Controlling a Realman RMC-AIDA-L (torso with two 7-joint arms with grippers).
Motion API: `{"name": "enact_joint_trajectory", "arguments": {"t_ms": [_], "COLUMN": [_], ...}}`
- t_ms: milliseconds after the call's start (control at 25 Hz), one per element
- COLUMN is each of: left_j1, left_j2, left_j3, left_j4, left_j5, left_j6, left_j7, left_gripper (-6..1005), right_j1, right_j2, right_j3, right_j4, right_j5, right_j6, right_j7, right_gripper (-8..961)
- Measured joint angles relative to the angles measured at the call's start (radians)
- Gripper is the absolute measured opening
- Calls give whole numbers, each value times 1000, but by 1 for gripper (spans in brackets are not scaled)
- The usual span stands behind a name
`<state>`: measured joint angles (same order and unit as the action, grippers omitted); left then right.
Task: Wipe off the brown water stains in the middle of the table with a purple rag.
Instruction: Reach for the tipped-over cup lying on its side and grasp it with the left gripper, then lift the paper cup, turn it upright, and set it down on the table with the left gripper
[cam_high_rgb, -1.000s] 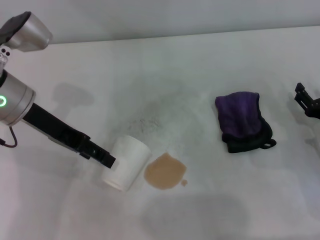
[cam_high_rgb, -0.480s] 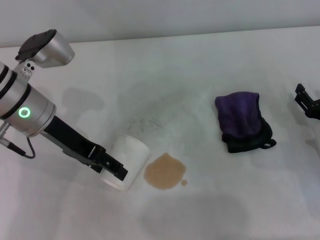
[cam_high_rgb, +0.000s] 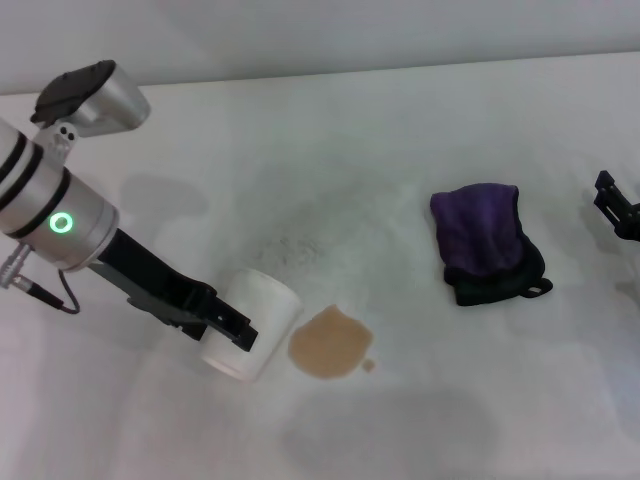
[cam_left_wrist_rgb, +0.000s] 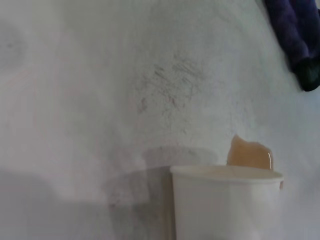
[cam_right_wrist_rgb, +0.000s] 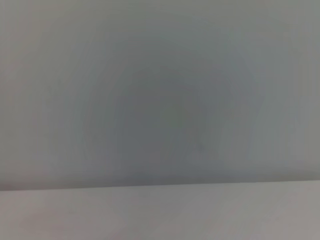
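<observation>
The brown water stains (cam_high_rgb: 328, 343) are a tan puddle with a tiny droplet (cam_high_rgb: 368, 365) on the white table (cam_high_rgb: 400, 130), front of centre. The purple rag (cam_high_rgb: 485, 240) lies bunched to the right, apart from the puddle, with a black part and loop at its near end. My left gripper (cam_high_rgb: 236, 335) is low at a white paper cup (cam_high_rgb: 265, 305), which lies just left of the puddle. The left wrist view shows the cup (cam_left_wrist_rgb: 225, 205) close, the puddle (cam_left_wrist_rgb: 247, 154) behind it and the rag (cam_left_wrist_rgb: 295, 35) far off. My right gripper (cam_high_rgb: 618, 205) is at the right edge, away from the rag.
Faint grey smudges (cam_high_rgb: 290, 245) mark the table behind the cup. The right wrist view shows only a blank grey wall and a strip of the white table.
My left arm has moved slightly right and down, its gripper staying at the cup. The cup, puddle and rag stay put. The right gripper barely shifted.
</observation>
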<state>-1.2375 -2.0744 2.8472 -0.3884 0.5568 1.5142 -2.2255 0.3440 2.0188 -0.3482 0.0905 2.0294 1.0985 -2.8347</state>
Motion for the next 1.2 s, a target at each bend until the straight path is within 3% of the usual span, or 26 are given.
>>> {"name": "enact_joint_trajectory", "arguments": {"t_ms": [800,1200], "left_j1": [18,21], "left_j2": [1,4], "left_j3": [0,0], "left_j4": [89,8], "left_j5": [22,-74], "left_j6": [-92,-89], "left_j7": [-39,96], "left_gripper": [741,668], "right_j1": [0,3], "right_j2": [-2,-2], "right_j3": [0,-1], "right_j4": [-12,-12], "right_j5": [-5,-5], "right_j6": [14,13], "right_j7": [0,-1], "right_gripper": [769,769]}}
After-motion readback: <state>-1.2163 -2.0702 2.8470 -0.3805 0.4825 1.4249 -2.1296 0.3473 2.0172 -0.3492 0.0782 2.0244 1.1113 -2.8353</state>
